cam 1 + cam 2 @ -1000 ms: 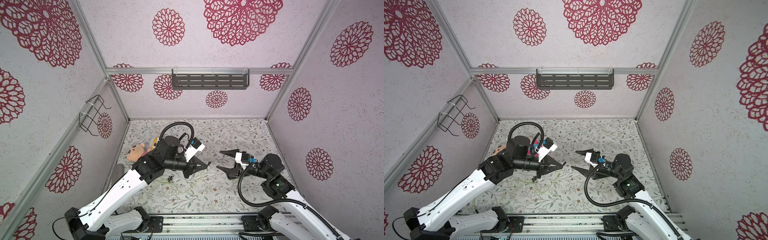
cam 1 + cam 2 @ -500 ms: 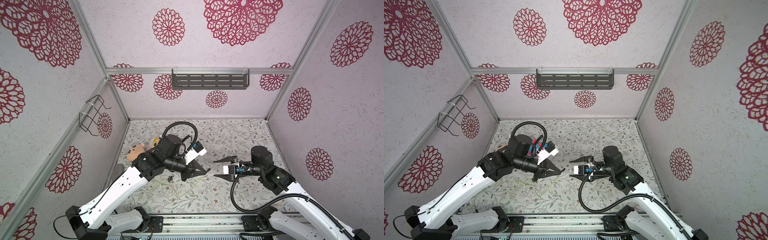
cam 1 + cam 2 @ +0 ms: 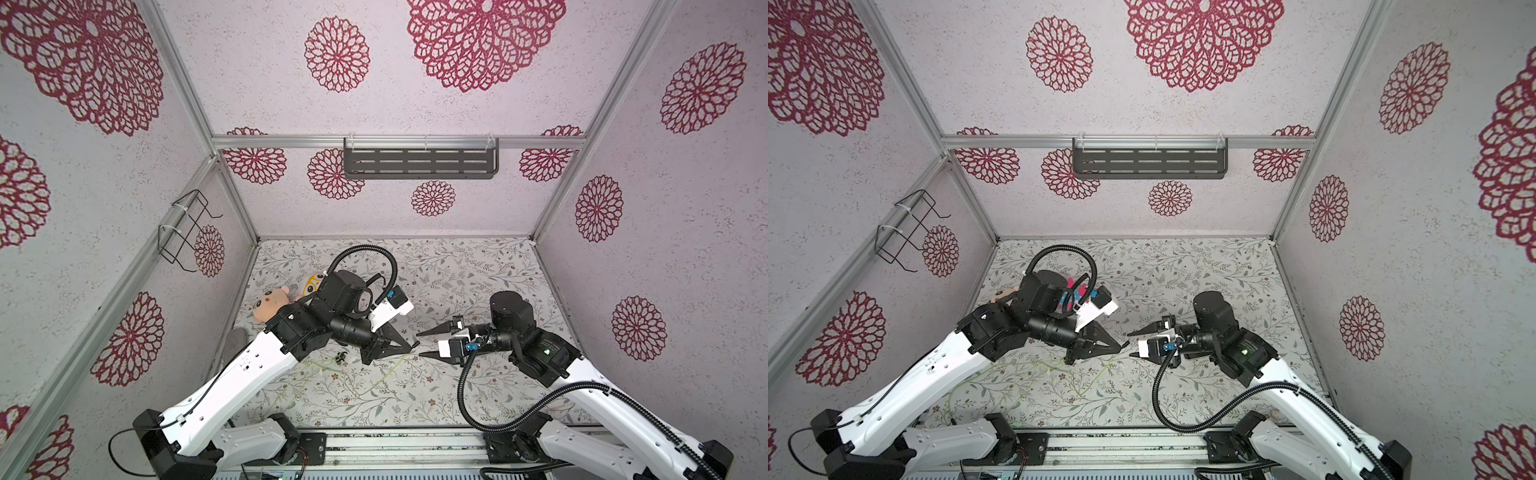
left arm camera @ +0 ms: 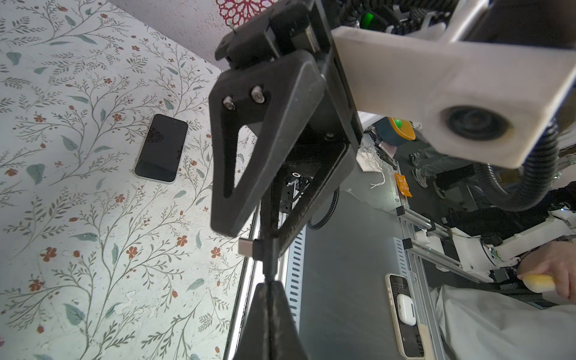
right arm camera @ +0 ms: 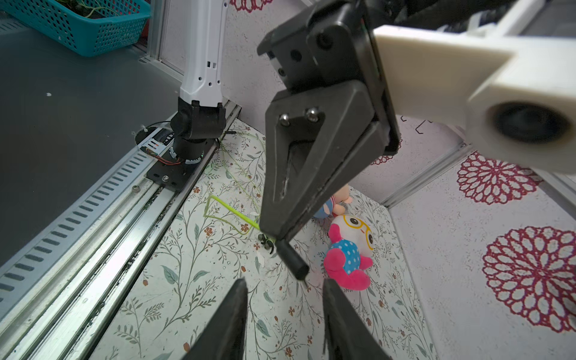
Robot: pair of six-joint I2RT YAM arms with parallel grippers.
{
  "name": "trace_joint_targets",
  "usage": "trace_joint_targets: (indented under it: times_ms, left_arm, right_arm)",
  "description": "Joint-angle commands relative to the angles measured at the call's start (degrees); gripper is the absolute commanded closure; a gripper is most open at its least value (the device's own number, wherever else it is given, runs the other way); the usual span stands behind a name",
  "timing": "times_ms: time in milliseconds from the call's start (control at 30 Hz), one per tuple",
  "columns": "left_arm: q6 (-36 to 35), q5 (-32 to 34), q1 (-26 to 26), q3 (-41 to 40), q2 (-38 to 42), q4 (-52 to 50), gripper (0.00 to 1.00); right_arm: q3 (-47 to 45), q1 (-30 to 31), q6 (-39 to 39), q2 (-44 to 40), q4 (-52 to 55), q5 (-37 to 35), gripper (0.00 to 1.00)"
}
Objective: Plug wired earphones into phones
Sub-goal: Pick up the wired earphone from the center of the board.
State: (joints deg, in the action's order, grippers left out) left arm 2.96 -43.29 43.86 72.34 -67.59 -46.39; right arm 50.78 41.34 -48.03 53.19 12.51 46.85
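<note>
- The left fingers are pinched shut on the black plug of the earphones. They hold it in the air over the middle of the counter, its thin metal pin aimed at the right fingers.
- The right fingers stand apart with a clear gap. The pin's tip sits just at the mouth of that gap, and nothing is gripped.
- The yellow-green cable trails from the plug down to the counter, loose and kinked, towards the earbuds by the left arm.
- The phone lies flat, screen up, on the right part of the counter, well apart from both sets of fingers. The top views do not show it.
- My judgement on handling:
  - The plug is light, short and stiff, and its pin looks easy to bend. Grip the sleeve, not the pin or the limp cable.
  - The glossy phone will probably slide when pushed, so brace its long edges.
</note>
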Motion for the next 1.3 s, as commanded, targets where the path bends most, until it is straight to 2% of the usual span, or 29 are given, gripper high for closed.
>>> trace_joint_targets:
  times_ms: [0, 167, 300, 467, 700, 833, 867, 933, 967, 1033, 1100, 1200, 1267]
  left_arm:
    - [-1.63, -1.23, 0.44, 0.83, -0.90, -0.81, 1.00]
    - [-1.40, -1.19, 0.68, 1.05, -0.97, -0.82, 1.00]
    - [-1.38, -0.67, 0.79, 0.88, -0.76, -0.89, 1.00]
    - [-1.17, -0.74, 0.79, 0.96, -0.79, -0.88, 1.00]
    - [-1.00, -0.23, 0.88, 0.96, -0.79, -1.03, 1.00]
    - [-1.24, 1.88, 1.14, 1.36, -0.75, -1.63, 1.00]
    - [-1.27, 3.73, 1.20, 1.61, -0.66, -2.05, 0.98]
    - [-1.23, 9.92, 1.75, 1.58, -0.17, -2.31, 0.41]
    - [-1.72, 13.24, 2.21, 1.58, 0.28, -2.70, 0.24]
    - [-2.34, 19.22, 2.76, 1.09, 1.60, -2.46, 0.07]
    - [-2.22, 27.48, 3.63, -1.52, 3.90, 1.42, 0.04]
    - [-4.94, 32.10, 5.63, -7.26, 7.79, 8.73, 0.06]
    - [-8.52, 33.53, 7.66, -11.09, 10.07, 13.62, 0.12]
  right_arm:
    - [1.91, 0.75, -0.89, -0.04, -2.13, 2.26, 0.61]
    - [2.04, 1.44, -0.86, 0.53, -2.06, 2.59, 0.67]
    - [1.52, 1.55, -1.01, 0.20, -1.70, 2.07, 0.77]
    - [1.08, 1.63, -1.02, -0.32, -1.54, 1.67, 0.81]
    - [0.37, 1.64, -0.94, -0.94, -1.44, 0.68, 0.91]
    - [0.63, 1.64, -0.45, -0.84, -0.71, 1.22, 0.95]
    - [0.78, 1.64, -0.23, -0.75, -0.36, 1.23, 0.96]
    - [0.98, 1.63, 0.42, -0.56, 0.53, 1.07, 0.97]
    - [0.98, 1.63, 1.15, -0.46, 0.87, 0.67, 0.97]
    - [0.83, 1.64, 2.79, -0.22, 1.74, -1.28, 0.98]
    - [0.06, 1.64, 4.13, -0.19, 2.55, -4.37, 0.99]
    - [-2.36, 1.70, 7.92, -1.12, 0.77, -7.02, 1.00]
    - [-3.16, 1.72, 12.04, -1.84, -1.14, -8.55, 1.00]
